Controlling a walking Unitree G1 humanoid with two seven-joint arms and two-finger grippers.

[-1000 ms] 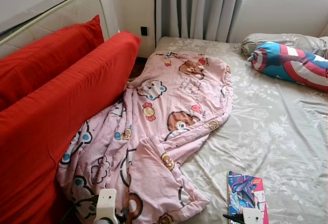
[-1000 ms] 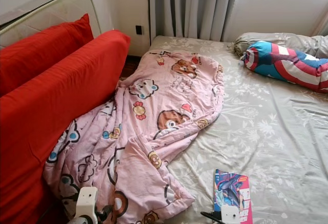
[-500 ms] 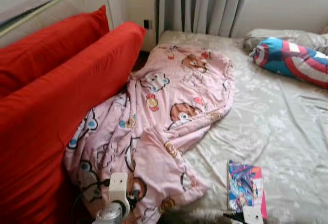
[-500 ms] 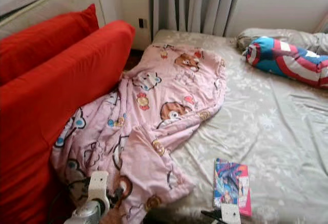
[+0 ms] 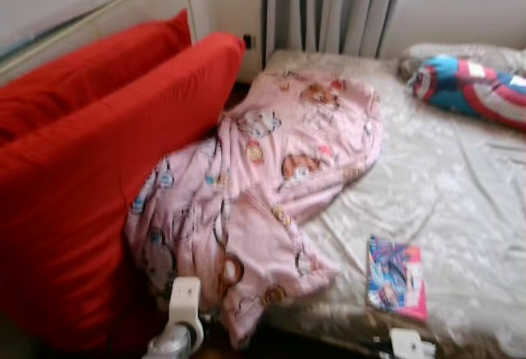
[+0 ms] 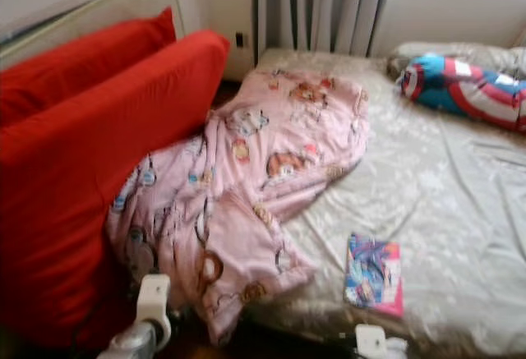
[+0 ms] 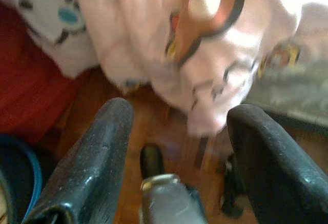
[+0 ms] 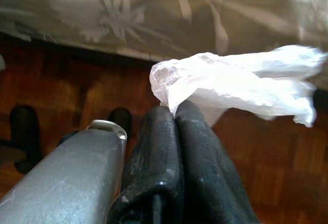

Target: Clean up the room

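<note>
Bedding was in disarray: a pink cartoon-print quilt lay rumpled across the bed with the pale floral sheet, its lower corner spilling over the bed's near edge and its side pressed against the big red cushions leaning beside the bed. A colourful thin book with a pink edge lay flat on the sheet near the bed's foot edge, apart from the quilt. A striped red, white and blue bolster rested at the far side of the bed, by the grey curtains.

The right end effector hovered below the bed edge over the wooden floor, its fingers pressed together on a crumpled piece of thin white plastic. That scrap looked feather-light and limp, likely to slip free unless pinched firmly at its bunched end.

The left end effector hung near the quilt's dangling corner, fingers spread apart and holding nothing. The quilt would probably handle soft, floppy and fairly bulky; a gathered fold at that hanging corner seemed the best hold.
</note>
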